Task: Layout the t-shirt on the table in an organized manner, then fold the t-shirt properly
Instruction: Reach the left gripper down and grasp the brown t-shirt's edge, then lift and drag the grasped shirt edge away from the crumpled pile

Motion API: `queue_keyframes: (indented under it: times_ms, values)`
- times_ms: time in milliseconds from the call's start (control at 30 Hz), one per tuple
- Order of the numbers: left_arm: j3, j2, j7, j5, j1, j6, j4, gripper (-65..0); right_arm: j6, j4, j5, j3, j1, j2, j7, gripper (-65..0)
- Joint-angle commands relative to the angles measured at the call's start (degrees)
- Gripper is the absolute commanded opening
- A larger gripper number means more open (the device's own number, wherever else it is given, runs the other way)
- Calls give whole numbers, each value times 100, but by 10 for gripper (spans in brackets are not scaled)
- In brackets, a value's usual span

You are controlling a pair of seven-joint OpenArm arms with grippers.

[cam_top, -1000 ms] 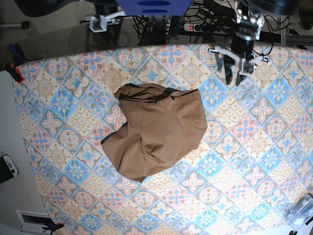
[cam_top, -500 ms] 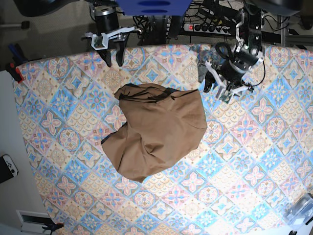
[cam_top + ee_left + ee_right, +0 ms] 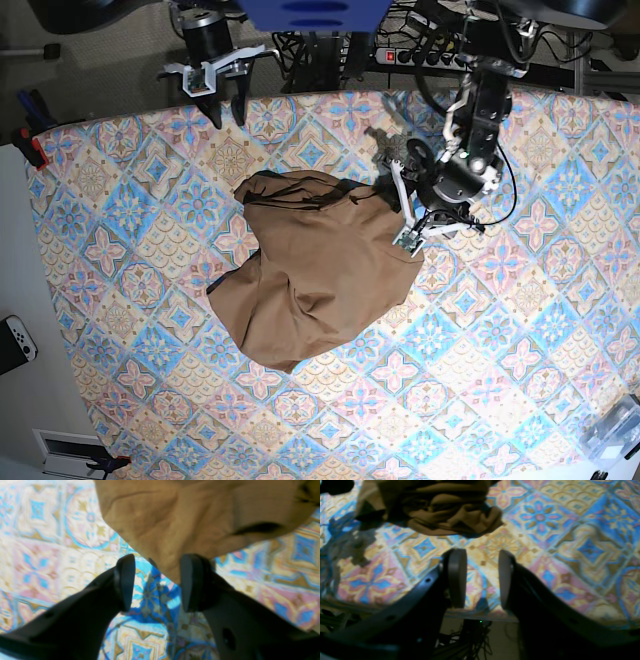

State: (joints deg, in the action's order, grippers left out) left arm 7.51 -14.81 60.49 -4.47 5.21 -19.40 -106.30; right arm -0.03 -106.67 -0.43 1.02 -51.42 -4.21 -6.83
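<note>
Base view: a crumpled tan t-shirt (image 3: 320,270) lies mid-tabletop (image 3: 520,330) as the left end effector (image 3: 403,215) hangs over its right edge, jaws part open and empty; the right end effector (image 3: 228,105), also part open and empty, hovers at the tabletop's far edge

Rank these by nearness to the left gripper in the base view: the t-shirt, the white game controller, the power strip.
Measured from the left gripper:
1. The t-shirt: its edge lies right at the fingertips.
2. The power strip: beyond the table's far edge.
3. The white game controller: off the table, opposite side.
</note>
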Motion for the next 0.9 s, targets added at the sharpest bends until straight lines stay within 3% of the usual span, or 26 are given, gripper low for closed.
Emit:
queue_keyframes:
  times_ms: [0, 333, 400, 500, 533, 700, 867]
  values:
    - [27, 26, -66, 38, -148, -16, 32, -360, 16, -98, 3, -1, -67, -6, -157, -442]
    - [273, 149, -93, 205, -666, -34, 1289, -376, 16, -98, 3, -1, -67, -6, -157, -443]
    - [432, 149, -234, 205, -745, -34, 1527, -436, 16, -98, 3, -1, -67, -6, -157, -443]
    - [607, 158, -497, 214, -754, -34, 1720, -619, 16, -98, 3, -1, -67, -6, -157, -443]
    - [643, 167, -524, 214, -754, -34, 1729, -650, 16, -98, 3, -1, -67, -6, -157, -443]
    - [783, 316, -488, 232, -772, -34, 1544, -650, 16, -71, 12, -1, -67, -6, -157, -444]
    - [774, 325, -488, 196, -728, -7, 270, -650, 16, -54, 12, -1, -67, -6, -157, -445]
